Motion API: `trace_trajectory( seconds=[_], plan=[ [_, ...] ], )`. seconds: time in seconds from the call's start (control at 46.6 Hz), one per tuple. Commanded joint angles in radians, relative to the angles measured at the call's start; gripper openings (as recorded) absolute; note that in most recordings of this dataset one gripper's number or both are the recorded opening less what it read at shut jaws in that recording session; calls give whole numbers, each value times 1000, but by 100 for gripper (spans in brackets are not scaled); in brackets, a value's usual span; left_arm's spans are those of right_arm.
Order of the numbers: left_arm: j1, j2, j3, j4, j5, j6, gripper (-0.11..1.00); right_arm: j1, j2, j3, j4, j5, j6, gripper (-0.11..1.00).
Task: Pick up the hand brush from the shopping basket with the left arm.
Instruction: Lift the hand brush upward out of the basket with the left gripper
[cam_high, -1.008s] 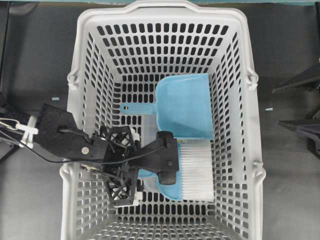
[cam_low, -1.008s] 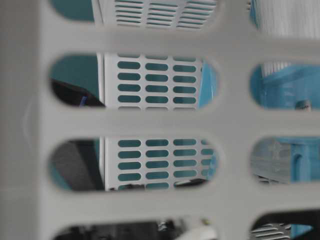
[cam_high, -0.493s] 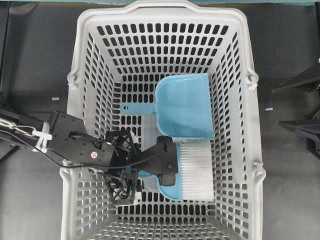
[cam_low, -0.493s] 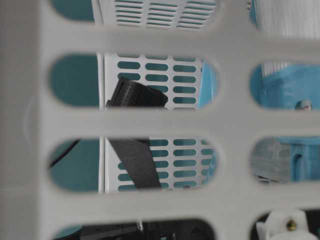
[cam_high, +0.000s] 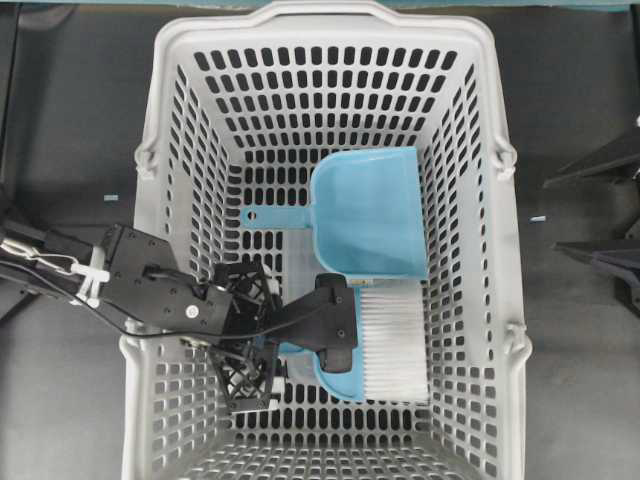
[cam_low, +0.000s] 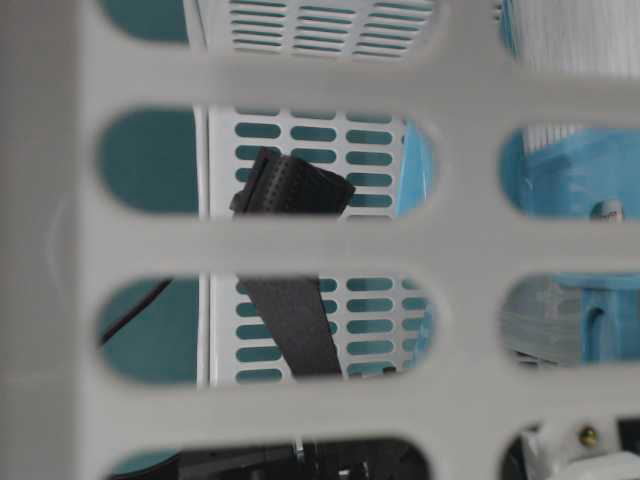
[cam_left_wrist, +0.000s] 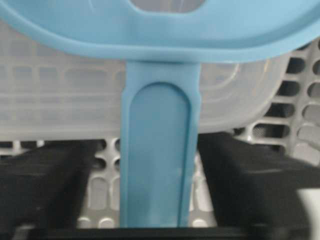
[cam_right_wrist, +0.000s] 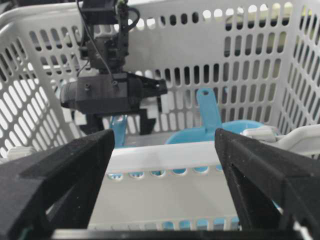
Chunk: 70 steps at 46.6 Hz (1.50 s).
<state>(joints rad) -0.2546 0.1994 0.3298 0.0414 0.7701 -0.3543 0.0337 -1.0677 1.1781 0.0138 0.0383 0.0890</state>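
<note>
The hand brush (cam_high: 390, 340), blue back with white bristles, lies on the floor of the light-grey shopping basket (cam_high: 160, 120). Its blue handle (cam_left_wrist: 159, 150) points left. My left gripper (cam_high: 262, 338) is down inside the basket and open, one black finger on each side of the handle with a gap on both sides. The right wrist view shows it (cam_right_wrist: 121, 125) astride the handle. My right gripper (cam_high: 552, 214) is open and empty outside the basket's right wall, and it also shows in its own wrist view (cam_right_wrist: 162, 185).
A blue dustpan (cam_high: 370, 215) lies just behind the brush, its handle (cam_high: 265, 215) pointing left, close to my left gripper. The basket's slotted walls enclose the left gripper. In the table-level view a black arm link (cam_low: 290, 250) shows through the near wall (cam_low: 400, 245).
My left arm has reached a little further into the basket and settled lower around the brush handle. The brush, the dustpan and the right arm have not moved.
</note>
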Motion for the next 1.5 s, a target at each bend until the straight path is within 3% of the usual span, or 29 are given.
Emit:
trace_trajectory(
  seconds=[0.0,0.129,0.493,0.665,0.922,1.158,1.308,1.48],
  plan=[
    [-6,-8,-9,3,-20,8,56,2,5,-5,2,-11,3,77],
    [-14,-11,-6,3,-31,31,21,2,5,3,3,-11,5,77],
    [-21,-28,-20,3,-21,60,23,2,5,6,3,-11,6,77],
    [-23,-94,-63,3,44,58,23,2,5,6,3,-11,6,77],
    [-23,-202,-232,3,275,61,23,2,6,6,3,-11,6,77],
    [-20,-247,-494,5,517,83,23,2,5,6,5,-9,6,77],
    [-23,-233,-627,5,580,132,23,2,6,6,5,-9,11,77],
    [-23,-199,-678,5,592,163,23,2,5,6,5,-6,29,77]
  ],
)
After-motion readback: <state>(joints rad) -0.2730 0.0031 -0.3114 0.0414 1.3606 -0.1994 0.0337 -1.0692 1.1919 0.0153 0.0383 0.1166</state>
